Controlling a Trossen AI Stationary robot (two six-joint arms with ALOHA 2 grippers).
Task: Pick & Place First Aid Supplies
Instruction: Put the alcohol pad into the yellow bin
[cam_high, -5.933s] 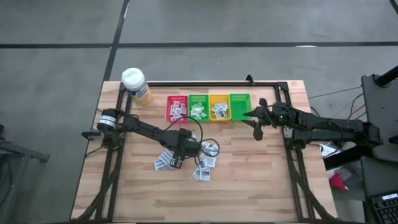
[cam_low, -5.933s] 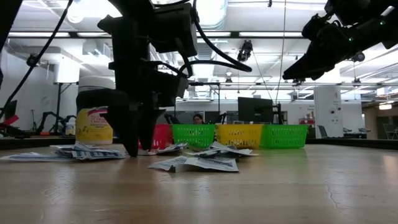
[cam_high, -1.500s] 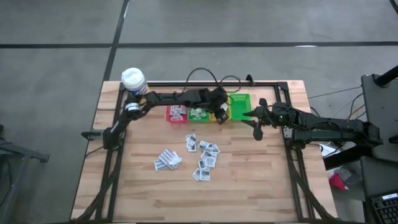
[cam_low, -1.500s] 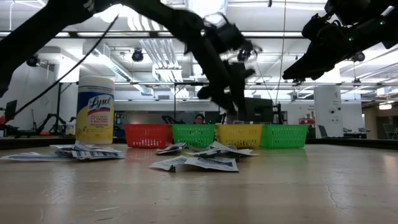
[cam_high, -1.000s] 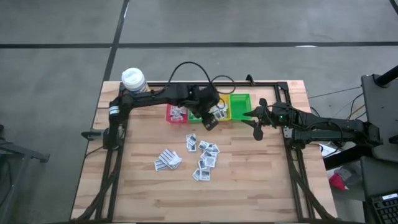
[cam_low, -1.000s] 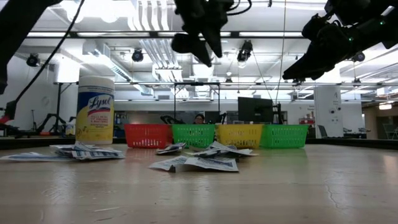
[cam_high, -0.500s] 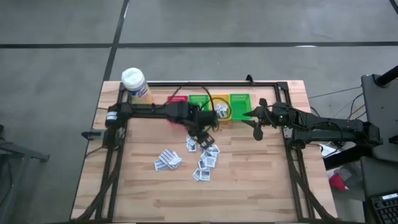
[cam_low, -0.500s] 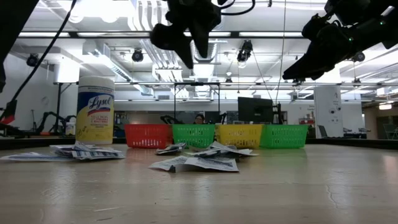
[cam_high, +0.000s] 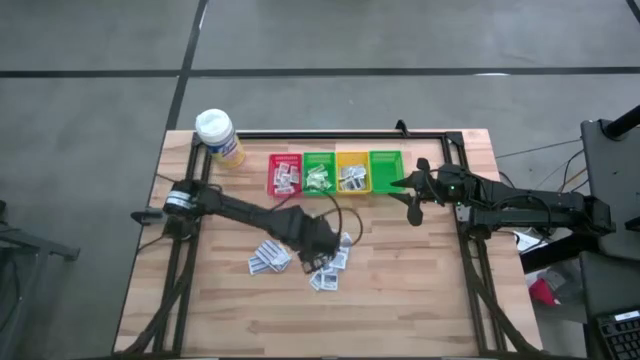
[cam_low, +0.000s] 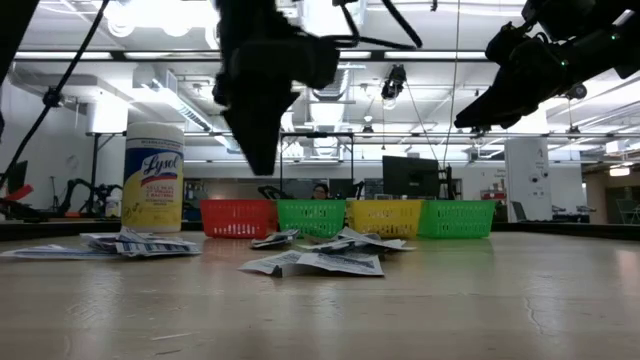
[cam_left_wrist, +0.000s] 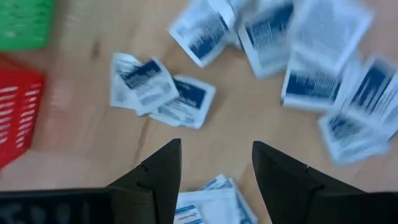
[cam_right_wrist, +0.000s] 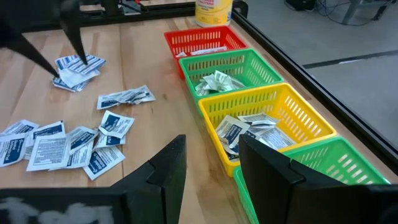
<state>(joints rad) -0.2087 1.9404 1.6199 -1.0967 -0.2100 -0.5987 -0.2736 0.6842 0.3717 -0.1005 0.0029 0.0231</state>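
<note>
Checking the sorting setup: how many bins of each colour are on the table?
Red bin: 1
Green bins: 2
Yellow bin: 1
Total: 4

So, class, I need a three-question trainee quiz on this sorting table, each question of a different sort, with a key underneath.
1. True or false: the left hand is gripping a sachet.
2. Multiple choice: which bin sits nearest the right hand? A) red bin B) yellow bin C) green bin at the row's right end
3. Fill in: the loose sachets lie on the wooden ____.

Key
1. False: its fingers are open and empty above the sachets.
2. C
3. table
</note>
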